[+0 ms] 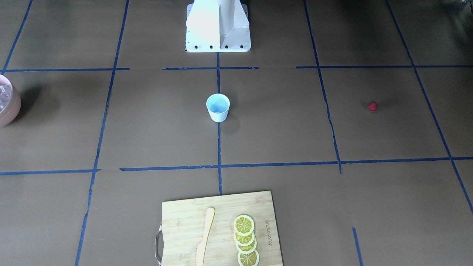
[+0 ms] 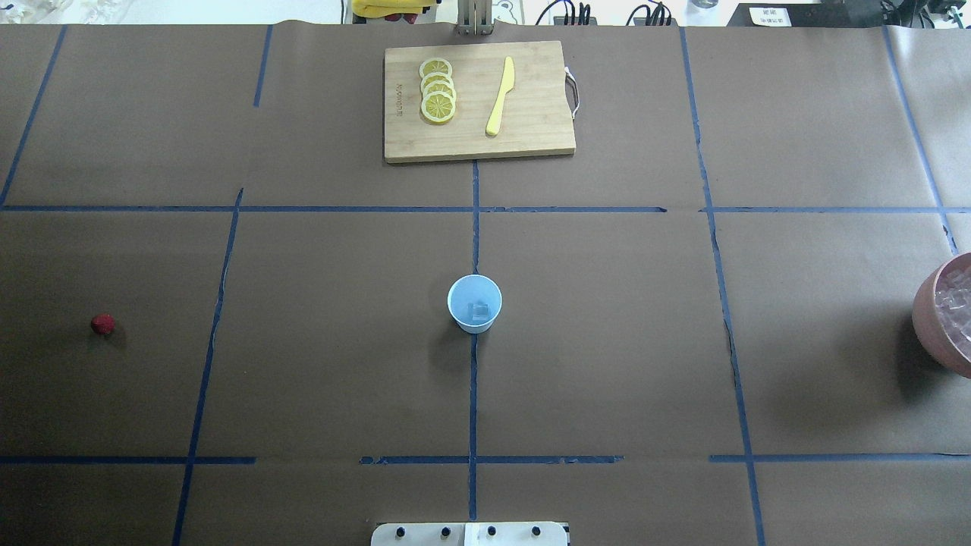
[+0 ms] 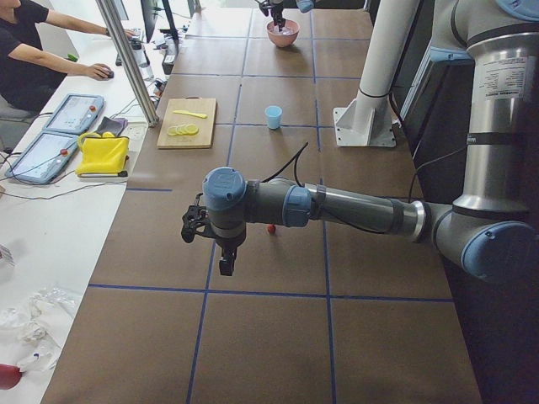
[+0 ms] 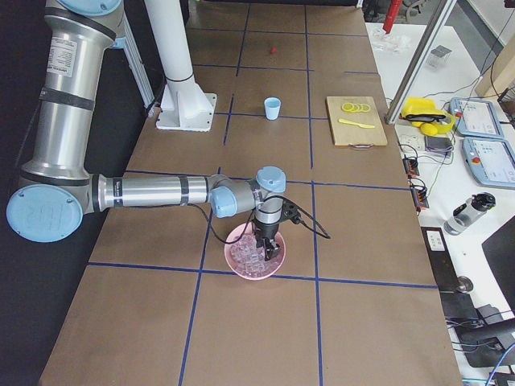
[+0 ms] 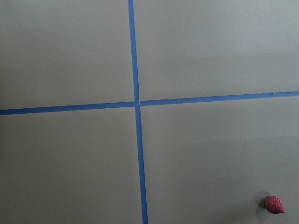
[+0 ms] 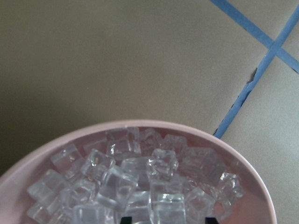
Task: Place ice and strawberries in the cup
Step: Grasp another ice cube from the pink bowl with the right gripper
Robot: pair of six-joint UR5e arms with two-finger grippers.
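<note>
Worktop [image 2: 341,364] matte brown, crossed by a grid of blue tape lines [image 2: 473,394]. Cup [image 1: 218,112] white outside, pale blue inside. Strawberry [image 5: 274,204] bright red, dark green tip. Ice [image 6: 121,182] clear, whitish, glossy. Bowl [image 2: 924,326] dusty pink. Cutting board [image 2: 531,129] pale blond wood, faint grain. Lemon slices [image 2: 438,89] yellow, pale rims, spoke pattern. Knife [image 2: 501,95] light yellow. Robot base [image 1: 218,26] white. Left arm [image 3: 362,206] silver, blue-grey joint caps.

Seen from overhead, the cup [image 2: 474,303] stands mid-table with ice [image 2: 478,309] in it. At its 12 o'clock, well apart, lies the board [image 2: 531,136]. On it are the lemon slices [image 2: 438,89], overlapping in a row, with the knife [image 2: 500,96] at their 3 o'clock. Far off at the cup's 9 o'clock lies the strawberry [image 2: 102,324] — and far off at 3 o'clock stands the bowl [image 2: 929,326], heaped with more ice.
</note>
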